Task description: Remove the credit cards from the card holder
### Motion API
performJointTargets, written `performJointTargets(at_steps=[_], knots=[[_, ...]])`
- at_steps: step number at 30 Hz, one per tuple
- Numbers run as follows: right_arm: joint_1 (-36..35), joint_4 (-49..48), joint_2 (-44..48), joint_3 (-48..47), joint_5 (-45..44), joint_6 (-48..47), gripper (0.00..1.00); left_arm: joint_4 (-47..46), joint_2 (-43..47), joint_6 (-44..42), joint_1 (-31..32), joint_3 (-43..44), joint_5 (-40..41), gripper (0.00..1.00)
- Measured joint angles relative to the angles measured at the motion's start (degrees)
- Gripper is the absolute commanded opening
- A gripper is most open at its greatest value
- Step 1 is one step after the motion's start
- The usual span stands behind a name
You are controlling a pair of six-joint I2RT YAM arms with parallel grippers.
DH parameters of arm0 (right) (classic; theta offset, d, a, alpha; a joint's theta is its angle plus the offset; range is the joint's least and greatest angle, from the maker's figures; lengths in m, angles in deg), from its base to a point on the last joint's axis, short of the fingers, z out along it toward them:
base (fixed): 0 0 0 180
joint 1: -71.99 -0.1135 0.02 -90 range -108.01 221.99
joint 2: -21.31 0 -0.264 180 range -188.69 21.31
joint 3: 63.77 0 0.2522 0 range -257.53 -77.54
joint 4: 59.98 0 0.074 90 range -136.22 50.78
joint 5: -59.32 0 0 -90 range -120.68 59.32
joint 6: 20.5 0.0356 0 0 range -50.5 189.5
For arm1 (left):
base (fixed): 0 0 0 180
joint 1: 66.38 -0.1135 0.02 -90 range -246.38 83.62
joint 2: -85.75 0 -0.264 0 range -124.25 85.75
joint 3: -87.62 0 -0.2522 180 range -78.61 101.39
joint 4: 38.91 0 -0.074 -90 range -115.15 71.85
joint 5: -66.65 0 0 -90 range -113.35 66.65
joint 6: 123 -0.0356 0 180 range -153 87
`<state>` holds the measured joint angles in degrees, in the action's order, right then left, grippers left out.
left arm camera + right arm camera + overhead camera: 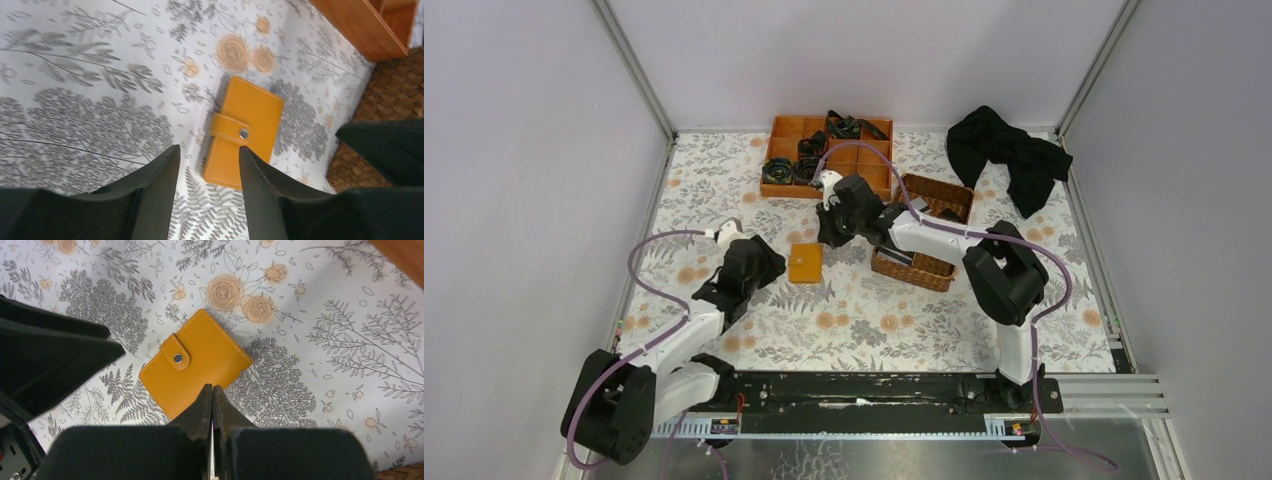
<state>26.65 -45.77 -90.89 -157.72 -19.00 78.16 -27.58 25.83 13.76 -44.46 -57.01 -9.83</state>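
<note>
Black wedge-shaped fingers (200,410) of the right gripper (212,389) are being pressed together, with nothing visible between them, over one edge of the card holder (195,362). Jaws of the left gripper (209,150) are being held apart just short of it. It is lying flat and snapped shut on the floral table (874,320) between both grippers, smooth, stitched, orange-tan. It is being flanked by a woven wicker basket (944,190), with a wooden compartment tray (789,130) behind and a crumpled black cloth (1009,150) well apart.
</note>
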Motion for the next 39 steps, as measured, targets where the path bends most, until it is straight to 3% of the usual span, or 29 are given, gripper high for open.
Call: performJointTargets(at_steps=[2,6,10,15,21,25,28,33,39], knots=[[-0.22,0.33,-1.01,-0.61,0.31,-0.04,0.00,0.20,-0.33,-0.46,-1.70,0.15,-0.28,0.58],[-0.57,0.52,-3.26,-0.61,1.57,0.15,0.01,-1.16,-2.67,-3.41,-4.37,1.14,-2.64,0.85],[-1.27,0.68,-5.55,-0.61,2.56,0.28,0.01,-7.76,-5.35,-7.10,-4.44,0.11,-7.02,0.92],[-2.16,0.46,-5.95,-0.61,3.06,0.35,0.02,-10.82,-8.13,-8.55,-4.39,-0.09,-8.20,0.74],[-3.37,0.92,-5.95,-0.96,2.75,-0.74,0.31,-4.98,-7.98,1.07,-5.55,1.95,-0.63,0.62],[-5.18,2.49,-5.95,-3.37,0.70,-4.00,0.42,-2.64,-4.96,7.04,-6.82,0.92,1.09,0.54],[-6.32,3.98,-6.14,-6.08,-1.86,-6.86,0.39,-2.75,-1.46,9.38,-6.95,-1.42,0.61,0.53],[-6.73,6.78,-11.67,-15.76,-11.47,-10.54,0.21,-1.99,1.09,9.68,-6.95,-2.84,0.42,0.53],[-3.67,11.19,-21.14,-25.99,-17.27,-11.19,0.20,-1.36,3.89,8.79,-6.95,-3.17,-0.52,0.53]])
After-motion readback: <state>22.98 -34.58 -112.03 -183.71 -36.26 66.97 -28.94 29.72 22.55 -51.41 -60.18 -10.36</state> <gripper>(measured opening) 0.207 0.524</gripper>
